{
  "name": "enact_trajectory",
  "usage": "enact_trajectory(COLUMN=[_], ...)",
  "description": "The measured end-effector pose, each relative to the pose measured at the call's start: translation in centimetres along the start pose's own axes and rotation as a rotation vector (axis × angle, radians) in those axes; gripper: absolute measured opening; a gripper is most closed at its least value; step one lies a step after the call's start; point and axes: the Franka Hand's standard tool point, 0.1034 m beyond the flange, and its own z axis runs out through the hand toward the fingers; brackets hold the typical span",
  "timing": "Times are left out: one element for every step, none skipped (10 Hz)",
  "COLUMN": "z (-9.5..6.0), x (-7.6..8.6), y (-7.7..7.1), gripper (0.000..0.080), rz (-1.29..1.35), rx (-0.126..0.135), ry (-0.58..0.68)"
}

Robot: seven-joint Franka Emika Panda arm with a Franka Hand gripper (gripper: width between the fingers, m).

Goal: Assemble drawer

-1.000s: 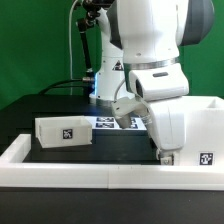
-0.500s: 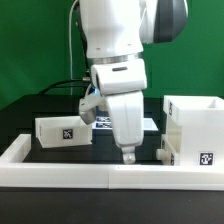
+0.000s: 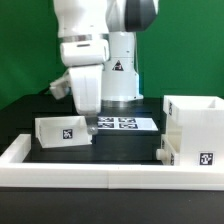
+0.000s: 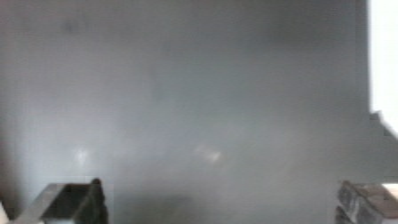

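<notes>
The drawer's tall white housing (image 3: 195, 128) stands at the exterior view's right, open on top, with a tag low on its front. One small white tray (image 3: 62, 131) with a tag lies at the left. A second small white part (image 3: 165, 153) sits against the housing's left foot. My gripper (image 3: 89, 120) hangs over bare table near the right end of the left tray and holds nothing. In the wrist view the gripper (image 4: 222, 200) shows two fingertips (image 4: 71, 202) far apart over blurred grey table, so it is open.
The marker board (image 3: 120, 123) lies flat behind the gripper at the arm's base. A long low white border wall (image 3: 100, 176) runs along the front and left sides. A white edge (image 4: 388, 60) shows at the side of the wrist view.
The arm has swung from beside the housing at the exterior view's right across to the left, and now sits over bare table near the left tray. The parts have not moved.
</notes>
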Motion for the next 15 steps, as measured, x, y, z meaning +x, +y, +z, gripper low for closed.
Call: enact_trajectory(z=[-0.6,-1.2,-1.4,-1.2,-1.1,-1.1,-1.1,-1.1,-1.1,-1.2,-1.6,-1.6,-1.6,-1.6,-1.4], x=[-0.7,-0.8,-0.7,-0.7,-0.7,-0.7,-0.7,-0.7,-0.6,-0.7,-0.7,-0.6,-0.7,-0.8,-1.1], y=[-1.1,-1.5,-1.6,-1.7,-1.7,-1.7,-1.7,-1.7,-1.7,-1.7,-2.2,-3.0,-3.6,-4.3,-5.3], gripper=[0.0648,0.0648,0.0648,0.0648,0.0648,0.0648,0.0648,0.0648,0.0648,0.0648,0.0648,0.0648,0.0648,0.0648,0.0648], rz=[0.020,0.052,0.075,0.074,0.123,0.186,0.256,0.333,0.397,0.487,0.617,0.700,0.763,0.863,0.939], rx=[0.002,0.003,0.003,0.007,0.008,0.008,0.007,0.007,0.006,0.001,-0.029,-0.031,-0.033,-0.041,-0.048], ry=[-0.008,-0.013,-0.016,-0.014,-0.013,-0.012,-0.012,-0.012,-0.011,-0.011,-0.008,-0.006,-0.006,0.000,0.005])
